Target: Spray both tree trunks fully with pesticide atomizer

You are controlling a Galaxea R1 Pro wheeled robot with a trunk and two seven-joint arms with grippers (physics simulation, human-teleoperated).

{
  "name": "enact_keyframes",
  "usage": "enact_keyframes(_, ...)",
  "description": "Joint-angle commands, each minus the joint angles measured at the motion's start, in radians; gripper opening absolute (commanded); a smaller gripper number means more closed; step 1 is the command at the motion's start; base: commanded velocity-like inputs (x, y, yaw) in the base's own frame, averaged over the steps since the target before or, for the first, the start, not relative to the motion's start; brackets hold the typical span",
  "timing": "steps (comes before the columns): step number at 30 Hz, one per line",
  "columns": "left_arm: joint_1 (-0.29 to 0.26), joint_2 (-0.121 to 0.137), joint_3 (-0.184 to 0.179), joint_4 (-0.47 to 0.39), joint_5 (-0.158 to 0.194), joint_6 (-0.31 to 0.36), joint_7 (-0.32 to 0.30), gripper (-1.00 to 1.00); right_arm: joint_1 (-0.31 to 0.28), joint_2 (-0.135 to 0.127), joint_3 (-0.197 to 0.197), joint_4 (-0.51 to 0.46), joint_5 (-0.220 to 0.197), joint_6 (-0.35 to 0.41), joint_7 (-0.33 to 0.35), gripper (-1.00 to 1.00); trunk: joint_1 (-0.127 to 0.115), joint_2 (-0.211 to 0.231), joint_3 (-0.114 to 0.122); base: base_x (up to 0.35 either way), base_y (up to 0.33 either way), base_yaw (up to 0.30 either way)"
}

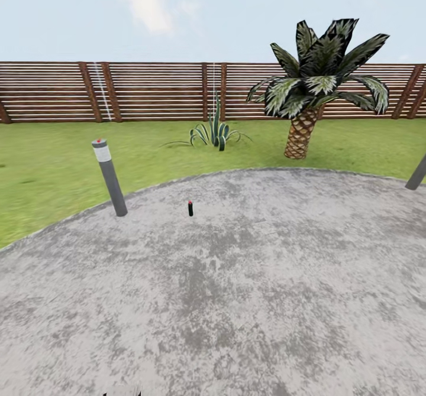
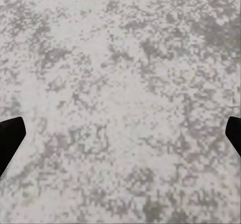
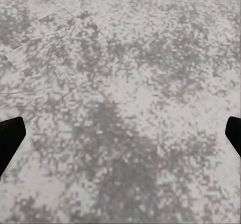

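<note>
Both pincers hang over the mottled grey concrete paving (image 2: 120, 83), looking straight down at it. Left pincer (image 2: 120, 133): black fingertips (image 2: 10, 138) at the frame's opposite edges, spread wide, nothing between them, so released. Right pincer (image 3: 120, 133): same, tips apart, empty.

Key relation: the small dark upright bottle with a red cap (image 1: 190, 208), which I take for the pesticide atomizer, stands on the paving well ahead of the robot, slightly left of centre, near the paving's curved far edge. Long axis vertical. My judgement is that the left arm is marginally nearer, but it's out of reach of either arm, so the base has to drive forward first.

Just left of it, at the paving's edge: a grey tilted bollard lamp with a pale band (image 1: 109, 177).

Beyond, on the green grass lawn (image 1: 47, 159): a spiky low green plant (image 1: 216, 133), then a short palm with scaly brown trunk (image 1: 300, 133) to the right. Brown horizontal-slat wooden fence (image 1: 148, 91) closes the back. No tall bare-trunk trees to be seen here.
</note>
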Motion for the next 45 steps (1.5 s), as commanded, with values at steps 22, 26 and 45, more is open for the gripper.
enact_keyframes(22,0.0,0.0,0.001,0.001,0.001,-0.004,0.001,1.0,0.0,0.0,0.0,0.0,0.0,-0.004,0.0,1.0,0.0,0.0,-0.001,0.339,0.0,0.0)
enact_keyframes(26,0.0,0.0,0.001,0.001,0.001,-0.004,0.001,1.0,0.0,0.0,0.0,0.0,0.0,-0.004,0.0,1.0,0.0,0.0,-0.001,0.339,0.0,0.0)
enact_keyframes(45,0.0,0.0,0.001,0.001,0.0,-0.004,0.001,1.0,0.0,0.0,0.0,0.001,0.002,-0.004,0.0,1.0,0.0,0.0,-0.001,0.339,0.0,0.0)
